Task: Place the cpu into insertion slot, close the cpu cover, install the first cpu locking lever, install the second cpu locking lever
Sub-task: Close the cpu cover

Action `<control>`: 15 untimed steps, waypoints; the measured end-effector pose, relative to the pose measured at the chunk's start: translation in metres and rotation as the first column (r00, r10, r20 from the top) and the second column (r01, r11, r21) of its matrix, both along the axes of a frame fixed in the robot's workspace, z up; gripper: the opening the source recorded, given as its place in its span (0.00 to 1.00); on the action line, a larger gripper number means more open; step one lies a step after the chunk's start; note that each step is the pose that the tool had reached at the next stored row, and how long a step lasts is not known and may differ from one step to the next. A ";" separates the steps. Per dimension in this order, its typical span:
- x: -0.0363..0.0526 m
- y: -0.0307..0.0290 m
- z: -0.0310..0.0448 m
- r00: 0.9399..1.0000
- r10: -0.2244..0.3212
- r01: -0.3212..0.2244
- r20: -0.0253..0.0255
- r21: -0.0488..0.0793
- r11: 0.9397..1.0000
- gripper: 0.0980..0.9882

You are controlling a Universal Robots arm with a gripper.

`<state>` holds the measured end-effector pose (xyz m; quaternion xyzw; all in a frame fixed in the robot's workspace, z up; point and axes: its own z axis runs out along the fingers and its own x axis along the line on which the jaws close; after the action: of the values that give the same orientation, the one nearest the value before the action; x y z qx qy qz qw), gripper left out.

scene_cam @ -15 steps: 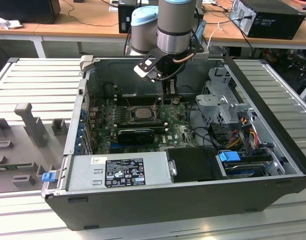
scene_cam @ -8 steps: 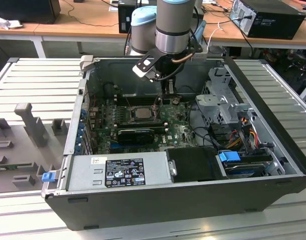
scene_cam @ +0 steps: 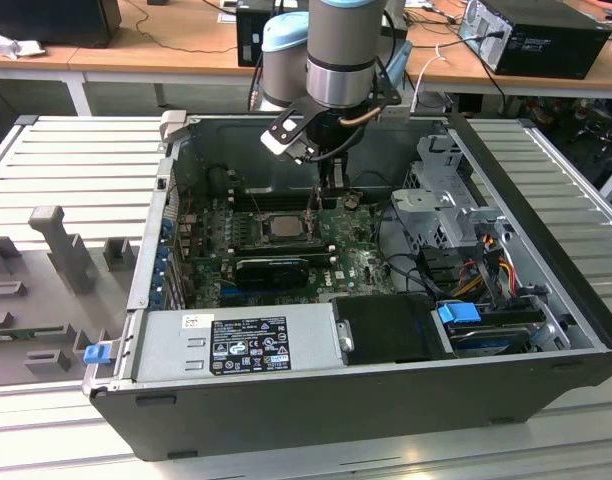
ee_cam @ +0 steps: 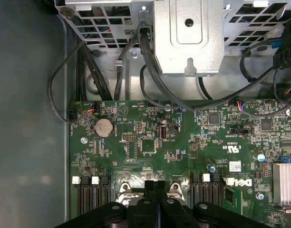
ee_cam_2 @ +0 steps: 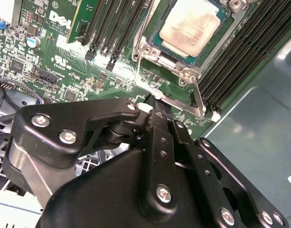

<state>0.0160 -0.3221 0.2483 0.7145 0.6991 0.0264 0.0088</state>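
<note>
lever (ee_cam_2: 198, 97) by the seated cpu (ee_cam_2: 190, 26) looks thin, springy steel to us, best pushed at its bent end; gripper (ee_cam: 155, 184) fingers pressed together, nothing visibly held.

Arm (scene_cam: 341, 45) was a grey tube with a silver ring and a pale-blue joint cap (scene_cam: 284, 35). Tool (ee_cam_2: 157, 114) was matte black: linked plates, silver cross-head screws (ee_cam_2: 163, 193).

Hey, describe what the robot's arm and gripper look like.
The arm is a silver-grey cylinder with a pale blue joint cap and a black collar. The gripper is matte black, built of linked bars fastened with silver screws.
</note>
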 end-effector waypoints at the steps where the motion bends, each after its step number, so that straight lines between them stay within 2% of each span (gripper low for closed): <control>1: -0.0006 0.0000 0.0000 1.000 0.000 0.000 0.000 0.000 1.000 0.01; 15: -0.0085 0.0000 0.0000 1.000 0.000 0.000 0.000 0.000 1.000 0.01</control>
<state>0.0075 -0.3221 0.2483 0.7145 0.6991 0.0264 0.0088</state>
